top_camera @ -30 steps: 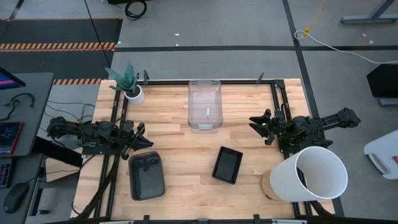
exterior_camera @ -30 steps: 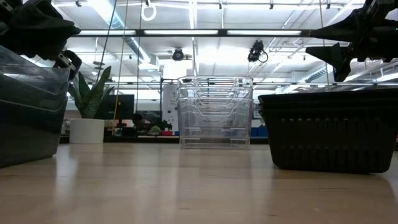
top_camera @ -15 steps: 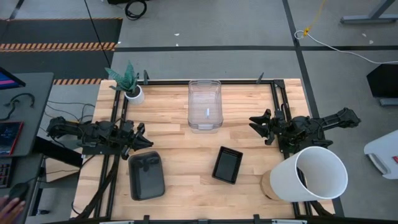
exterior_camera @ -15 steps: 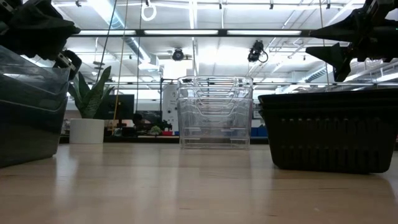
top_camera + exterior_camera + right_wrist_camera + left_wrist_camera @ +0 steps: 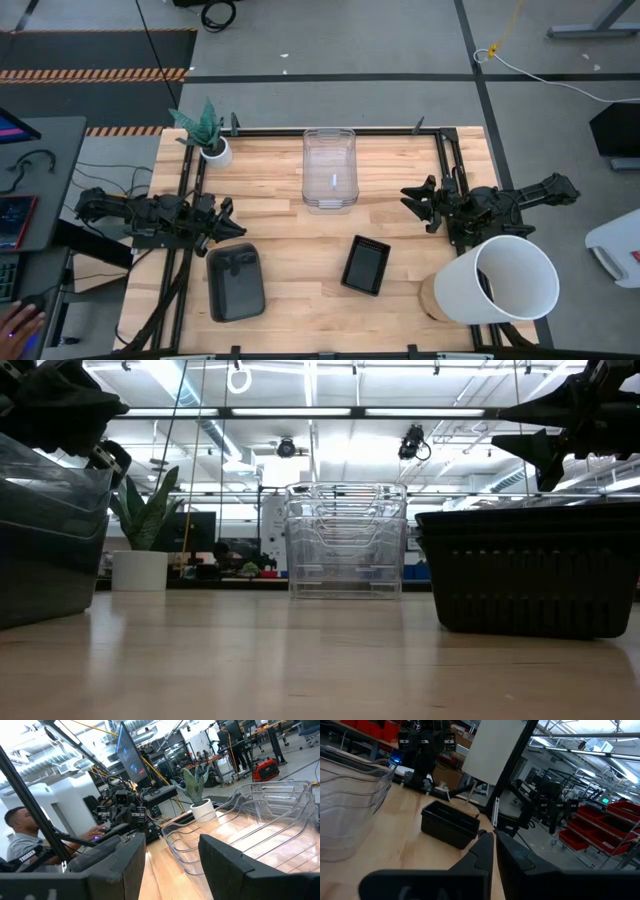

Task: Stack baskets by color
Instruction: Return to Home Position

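A stack of clear baskets [image 5: 330,170] stands on the table at the far middle, also in the low view [image 5: 346,540]. A smoky grey basket [image 5: 235,282] sits at the near left, and a small black basket [image 5: 366,265] sits near the middle. My left gripper [image 5: 228,224] hovers at the table's left side, just beyond the grey basket, with its fingers shut [image 5: 493,836] and nothing between them. My right gripper [image 5: 412,203] hovers at the right side, open [image 5: 171,845] and holding nothing. Both point toward the table's middle.
A lamp with a large white shade stands at the near right, close under my right arm. A small white pot with a green plant [image 5: 212,145] stands at the far left corner. A person [image 5: 20,840] sits beyond the table's left side.
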